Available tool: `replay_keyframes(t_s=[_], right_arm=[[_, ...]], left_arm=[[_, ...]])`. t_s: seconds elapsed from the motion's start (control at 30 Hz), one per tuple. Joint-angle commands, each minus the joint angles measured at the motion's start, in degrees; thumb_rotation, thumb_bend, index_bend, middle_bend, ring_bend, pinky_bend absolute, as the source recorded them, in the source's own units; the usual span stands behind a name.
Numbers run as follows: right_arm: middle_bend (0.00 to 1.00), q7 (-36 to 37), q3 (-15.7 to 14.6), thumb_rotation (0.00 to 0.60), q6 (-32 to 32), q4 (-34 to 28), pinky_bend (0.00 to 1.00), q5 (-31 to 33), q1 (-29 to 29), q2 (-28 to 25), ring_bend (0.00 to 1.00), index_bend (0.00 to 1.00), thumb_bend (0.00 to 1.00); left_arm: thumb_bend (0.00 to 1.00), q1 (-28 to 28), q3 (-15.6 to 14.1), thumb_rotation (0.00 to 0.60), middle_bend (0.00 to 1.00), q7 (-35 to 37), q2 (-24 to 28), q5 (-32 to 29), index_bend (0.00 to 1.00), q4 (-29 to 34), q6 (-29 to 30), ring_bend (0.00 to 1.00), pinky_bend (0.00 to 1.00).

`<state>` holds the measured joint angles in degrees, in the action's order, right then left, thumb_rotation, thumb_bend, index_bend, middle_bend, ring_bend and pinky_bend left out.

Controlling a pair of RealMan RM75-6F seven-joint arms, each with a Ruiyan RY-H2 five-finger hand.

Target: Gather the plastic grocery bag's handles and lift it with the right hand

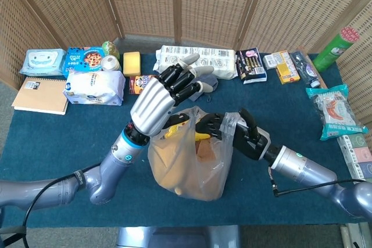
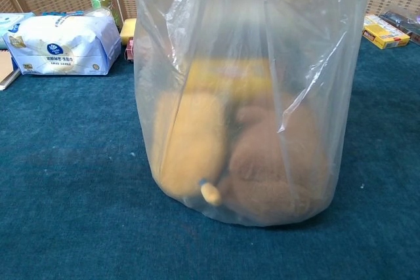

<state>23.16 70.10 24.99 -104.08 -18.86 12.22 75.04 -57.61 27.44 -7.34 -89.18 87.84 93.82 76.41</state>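
Observation:
The clear plastic grocery bag [image 1: 189, 164] stands mid-table, holding a yellow box, a yellowish loaf and a brown item. In the chest view the bag [image 2: 243, 103] fills the middle, and no hand shows there. My right hand [image 1: 228, 132], black, grips the bag's right handle at the top rim. My left hand [image 1: 161, 100] hovers over the bag's left rim with its fingers spread, pointing up and to the right. Whether its thumb touches the plastic is hidden.
Along the back lie a tissue pack [image 1: 93, 87], a notebook [image 1: 38, 94], a cookie box [image 1: 83, 59], a row of paper rolls [image 1: 197, 59] and a grey cloth [image 1: 204, 83]. A green can [image 1: 336, 47] and a snack packet [image 1: 334, 108] sit at the right.

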Motion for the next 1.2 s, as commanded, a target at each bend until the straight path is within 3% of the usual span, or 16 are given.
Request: replay_keyframes(t_s=[0.03, 0.6, 0.9, 1.2], right_arm=[[0.28, 0.2, -0.2, 0.117, -0.3, -0.2, 0.07, 0.0, 0.6, 0.3, 0.18, 0.29, 0.09], [0.28, 1.9, -2.0, 0.119, -5.1, -0.9, 0.06, -1.3, 3.3, 1.1, 0.17, 0.28, 0.09], [0.23, 2.0, -1.4, 0.111, -2.0, -0.3, 0.02, -1.3, 3.9, 1.7, 0.14, 0.21, 0.09], [0.23, 2.9, -1.4, 0.107, -3.2, -0.6, 0.06, -0.6, 4.2, 2.6, 0.14, 0.21, 0.09]], left_arm=[[0.12, -0.6, 0.3, 0.6, 0.23, -0.6, -0.4, -0.4, 0.35, -0.3, -0.2, 0.1, 0.29], [0.11, -2.6, 0.4, 0.6, 0.23, -1.3, -1.1, -1.7, 0.34, -1.0, -0.2, 0.1, 0.29], [0.11, -3.7, 0.5, 0.6, 0.23, -1.2, -1.7, -2.4, 0.34, -2.4, -0.5, 0.1, 0.29], [0.11, -4.8, 0.0, 0.6, 0.23, -1.1, -2.6, -2.4, 0.34, -3.7, -0.6, 0.1, 0.29]])
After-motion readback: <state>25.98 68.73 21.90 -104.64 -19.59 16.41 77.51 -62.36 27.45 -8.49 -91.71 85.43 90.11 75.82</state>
